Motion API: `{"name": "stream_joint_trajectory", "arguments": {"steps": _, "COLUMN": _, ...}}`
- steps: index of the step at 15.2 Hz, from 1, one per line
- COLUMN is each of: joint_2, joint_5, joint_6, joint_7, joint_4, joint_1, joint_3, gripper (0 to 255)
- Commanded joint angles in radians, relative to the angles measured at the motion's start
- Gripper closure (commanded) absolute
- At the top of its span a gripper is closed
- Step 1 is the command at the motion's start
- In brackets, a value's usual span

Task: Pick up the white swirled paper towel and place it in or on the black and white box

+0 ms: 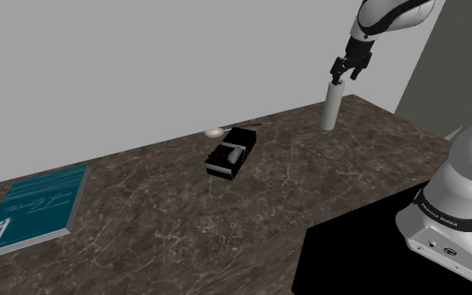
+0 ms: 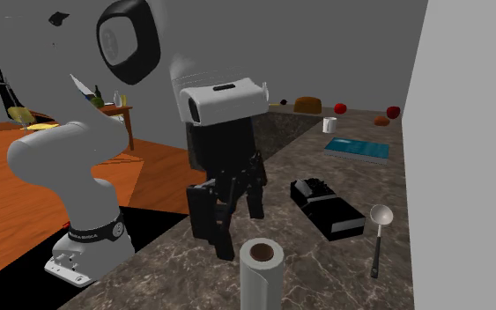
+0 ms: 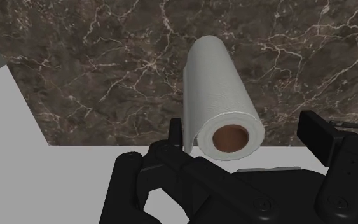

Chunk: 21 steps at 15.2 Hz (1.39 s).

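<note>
The white paper towel roll (image 1: 332,105) stands upright on the dark marbled counter near the grey wall, its brown core (image 2: 262,256) facing up. My gripper (image 1: 346,72) hangs just above its top, open, with no finger touching it. In the wrist view the roll (image 3: 212,95) lies straight ahead of the gripper (image 3: 246,135), whose fingers (image 3: 317,133) stand wide apart on either side of the roll's end. The black and white box (image 1: 230,157) lies in the middle of the counter, well away from the roll toward the shoulder view's left; the second exterior view has the box (image 2: 328,204) beyond the roll.
A spoon (image 1: 215,132) lies by the wall behind the box. A teal book (image 1: 33,209) rests at the counter's far end. Beyond the book (image 2: 358,148) are a white mug (image 2: 329,124), a loaf and red fruit. The black stand (image 1: 368,251) borders the counter.
</note>
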Motion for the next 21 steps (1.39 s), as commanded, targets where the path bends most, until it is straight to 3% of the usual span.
{"name": "stream_joint_trajectory", "arguments": {"steps": 1, "joint_2": 0.021, "joint_5": 0.002, "joint_6": 0.033, "joint_7": -0.004, "joint_4": -0.009, "joint_1": 0.0, "joint_3": -0.007, "gripper": 0}}
{"name": "stream_joint_trajectory", "arguments": {"steps": 6, "joint_2": 0.068, "joint_5": 0.01, "joint_6": 0.102, "joint_7": -0.01, "joint_4": -0.032, "joint_1": 0.005, "joint_3": -0.016, "gripper": 0}}
{"name": "stream_joint_trajectory", "arguments": {"steps": 13, "joint_2": 0.067, "joint_5": 0.01, "joint_6": 0.102, "joint_7": -0.01, "joint_4": -0.032, "joint_1": 0.005, "joint_3": -0.015, "gripper": 0}}
{"name": "stream_joint_trajectory", "arguments": {"steps": 14, "joint_2": 0.067, "joint_5": 0.01, "joint_6": 0.102, "joint_7": -0.01, "joint_4": -0.032, "joint_1": 0.005, "joint_3": -0.015, "gripper": 255}}
{"name": "stream_joint_trajectory", "arguments": {"steps": 21, "joint_2": 0.068, "joint_5": 0.01, "joint_6": 0.102, "joint_7": -0.01, "joint_4": -0.032, "joint_1": 0.005, "joint_3": -0.015, "gripper": 255}}
